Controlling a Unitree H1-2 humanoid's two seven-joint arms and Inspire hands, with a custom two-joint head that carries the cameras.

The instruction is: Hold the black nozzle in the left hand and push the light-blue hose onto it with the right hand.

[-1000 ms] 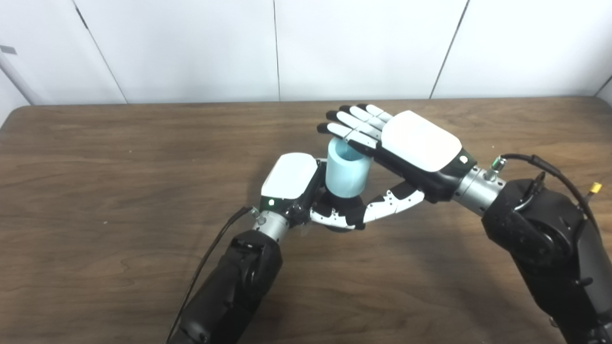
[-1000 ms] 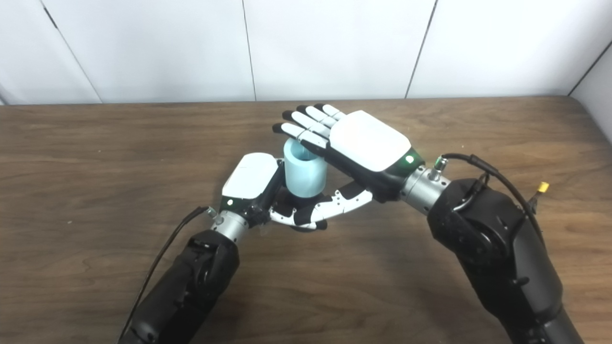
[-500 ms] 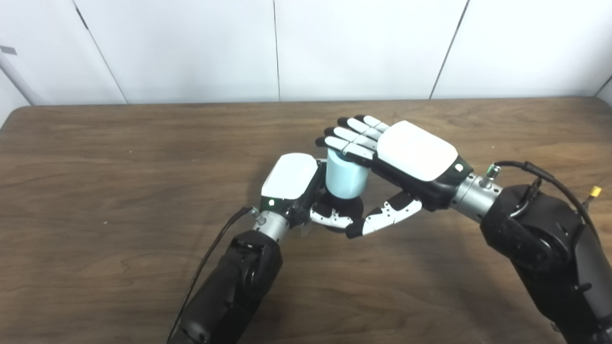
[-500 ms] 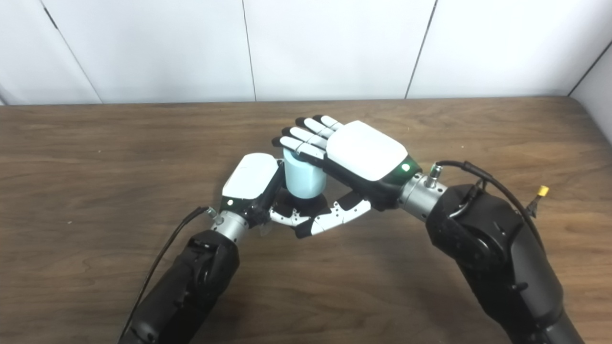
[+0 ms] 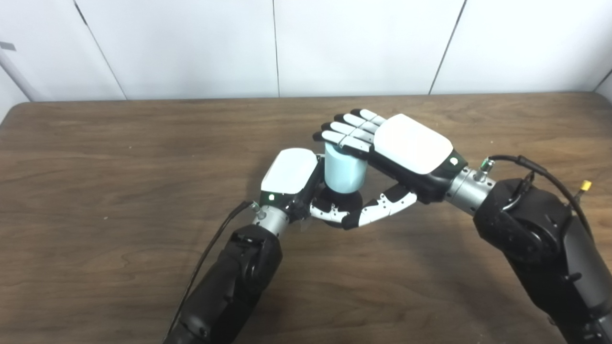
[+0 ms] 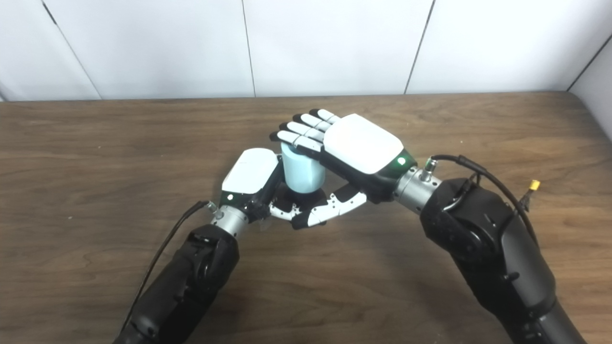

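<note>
The light-blue hose point(image 5: 345, 171) is a short upright tube standing on the black nozzle point(image 5: 335, 197). My left hand point(image 5: 290, 176) is shut on the nozzle from the left, its fingers curled around the base. My right hand point(image 5: 412, 149) is open and flat, palm down. Its straight fingers point(image 5: 345, 136) lie across the top of the hose and cover its opening. Its thumb point(image 5: 380, 210) reaches in below, beside the nozzle. Most of the nozzle is hidden by the hose and the fingers.
The brown wooden table point(image 5: 119, 157) carries nothing else. White wall panels point(image 5: 191, 48) stand behind its far edge. A black cable point(image 5: 215, 243) runs along my left forearm.
My right hand has come down from above the hose rim onto its top, closing over the opening. The hose sits at about the same height on the nozzle. The camera has shifted slightly.
</note>
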